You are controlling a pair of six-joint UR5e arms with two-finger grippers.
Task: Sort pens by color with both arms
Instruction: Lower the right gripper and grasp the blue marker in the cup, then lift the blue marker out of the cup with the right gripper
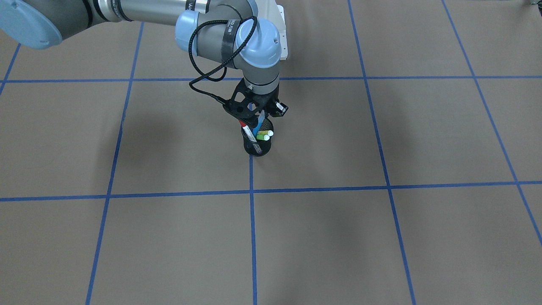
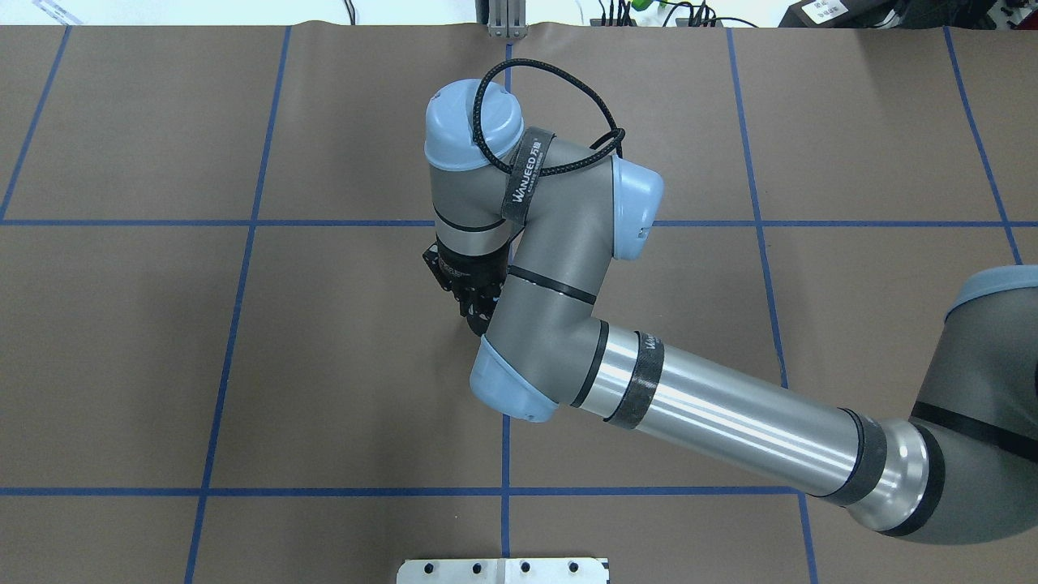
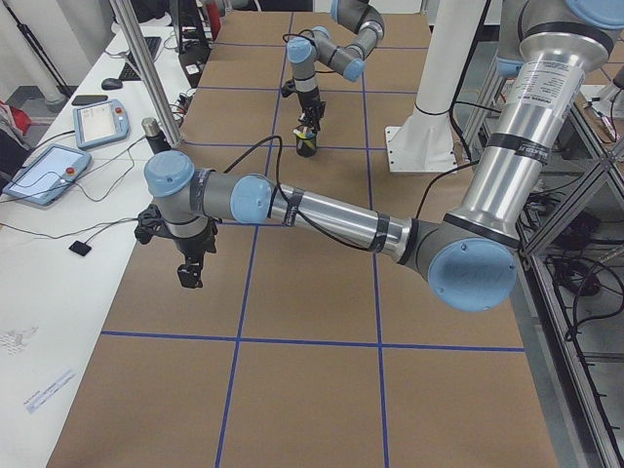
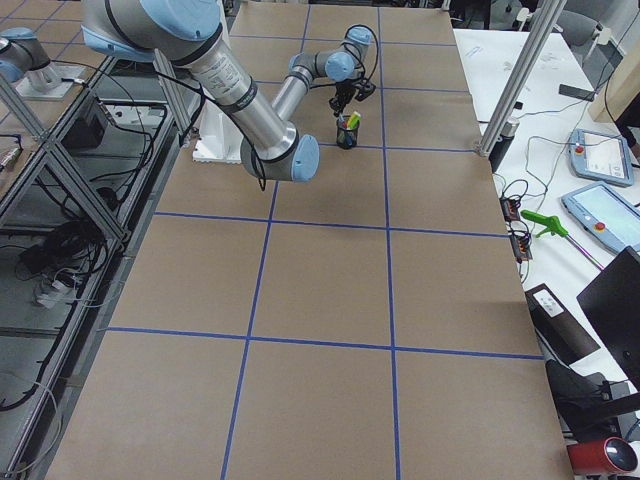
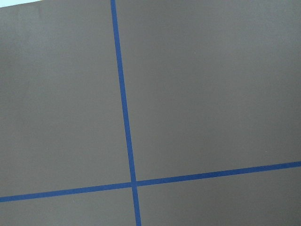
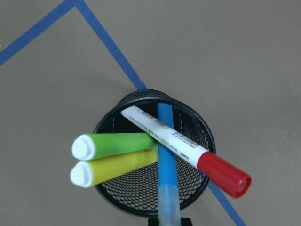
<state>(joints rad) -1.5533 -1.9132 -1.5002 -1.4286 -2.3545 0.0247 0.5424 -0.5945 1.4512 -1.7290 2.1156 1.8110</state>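
A black mesh cup (image 6: pixel 141 97) holds the pens: a blue one (image 6: pixel 165 141), a white-barrelled one with a red cap (image 6: pixel 162 133), a green one (image 6: pixel 117 145) and a yellow one (image 6: pixel 115 167). My right gripper (image 1: pixel 260 115) hangs straight over the cup (image 1: pixel 257 148). The blue pen (image 1: pixel 257 125) rises into it, and black fingertips flank the pen's upper end in the right wrist view, so it looks shut on the blue pen. My left gripper (image 3: pixel 190 276) hovers over bare table far from the cup. It shows only in the exterior left view, so I cannot tell its state.
Brown paper with a grid of blue tape lines (image 1: pixel 252 192) covers the table. The white base pedestal (image 3: pixel 414 136) stands at the robot's side. Tablets and cables (image 3: pixel 49 171) lie on the side bench beyond the table edge.
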